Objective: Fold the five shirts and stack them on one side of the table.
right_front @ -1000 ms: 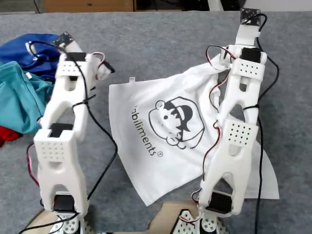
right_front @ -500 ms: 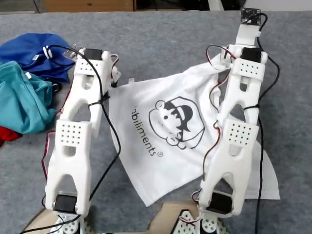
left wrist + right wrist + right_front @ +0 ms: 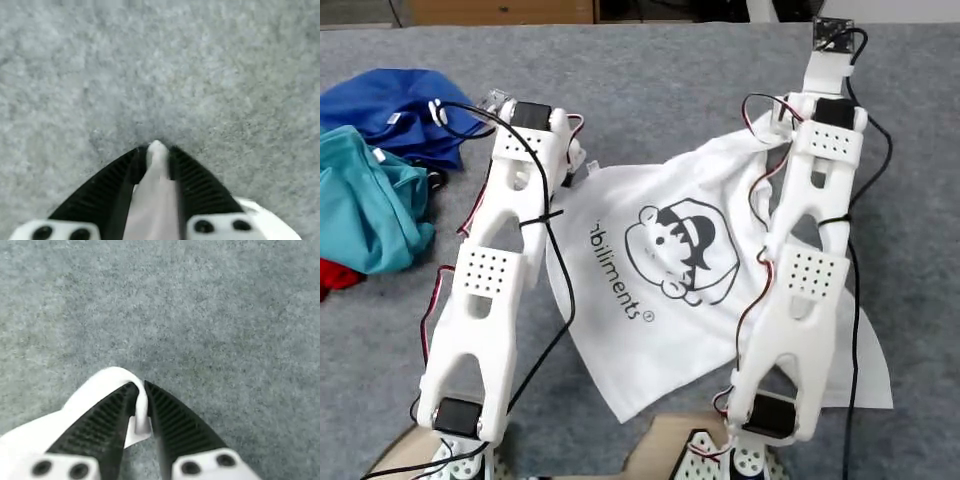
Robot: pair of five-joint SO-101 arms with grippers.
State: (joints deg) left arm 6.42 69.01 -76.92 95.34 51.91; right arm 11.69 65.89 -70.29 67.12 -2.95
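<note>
A white shirt point(image 3: 665, 285) with a black cartoon print lies spread on the grey table between the two arms. My left gripper point(image 3: 578, 165) is at the shirt's far left corner, and in the left wrist view point(image 3: 158, 148) it is shut on a fold of white cloth point(image 3: 154, 200). My right gripper point(image 3: 778, 130) is at the shirt's far right corner. The right wrist view shows it point(image 3: 139, 385) shut on a curled edge of the white cloth point(image 3: 97, 390), just above the grey surface.
A blue shirt point(image 3: 390, 110), a teal shirt point(image 3: 360, 205) and a bit of a red one point(image 3: 332, 277) lie bunched at the table's left edge. Bare grey surface point(image 3: 660, 90) stretches beyond the white shirt. The arm bases stand at the near edge.
The left arm swung right from beside the blue shirt to the white shirt's far left corner, and that corner now sits slightly farther right. The right arm stayed still.
</note>
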